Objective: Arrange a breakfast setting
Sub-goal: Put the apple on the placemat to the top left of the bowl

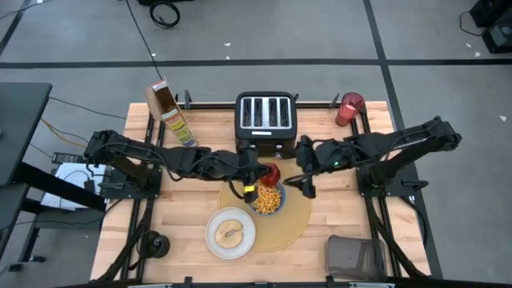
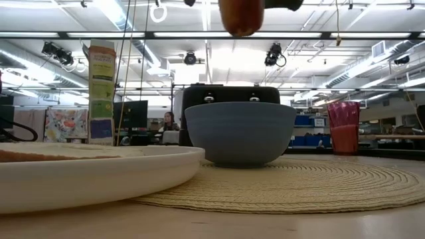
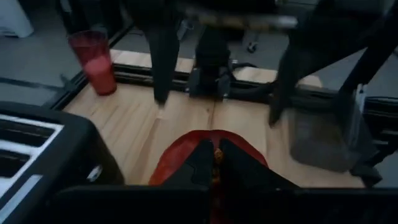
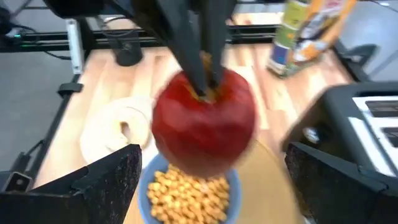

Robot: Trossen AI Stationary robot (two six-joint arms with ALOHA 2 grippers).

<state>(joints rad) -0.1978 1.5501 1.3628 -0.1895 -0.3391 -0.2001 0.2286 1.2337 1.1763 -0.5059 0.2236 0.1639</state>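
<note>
A red apple [image 1: 273, 173] [image 4: 204, 121] hangs above the small blue bowl [image 1: 268, 199] [image 2: 239, 133], which is full of yellow cereal and stands on the round tan placemat [image 1: 294, 222]. My left gripper [image 1: 265, 173] [image 3: 215, 163] is shut on the apple. My right gripper [image 1: 306, 186] [image 4: 211, 155] is open just to the right of the apple, one finger on each side of it, apart from it. A white plate [image 1: 230, 233] with a bagel rests on the placemat's near left edge. The translucent red cup [image 1: 350, 108] stands at the far right. My left gripper pinches the apple at its stem hollow [image 4: 206, 93], on top, between its two fingertips [image 4: 198, 56]. The fingers come slanting down from the table's left. The apple hangs below them, stem end up, lifted clear above the bowl of cereal.
A black four-slot toaster [image 1: 266, 120] stands just behind the apple. A yellow cereal box [image 1: 170, 112] stands at the far left. A grey container [image 1: 356, 256] sits at the near right corner and a small black round object [image 1: 156, 244] at the near left.
</note>
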